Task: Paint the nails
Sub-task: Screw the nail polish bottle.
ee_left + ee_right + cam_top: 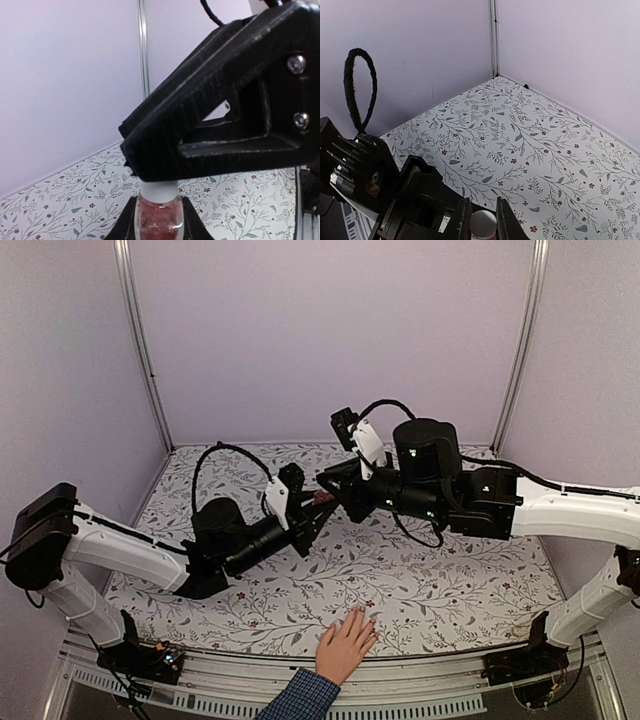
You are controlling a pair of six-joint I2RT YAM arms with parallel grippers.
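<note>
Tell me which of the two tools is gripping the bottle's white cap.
The right tool: it is shut on the white cap. The left tool instead holds the bottle lower down, by its glass body.

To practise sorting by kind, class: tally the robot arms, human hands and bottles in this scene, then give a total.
Robot arms: 2 (left arm, right arm)
Human hand: 1
Polish bottle: 1
Total: 4
</note>
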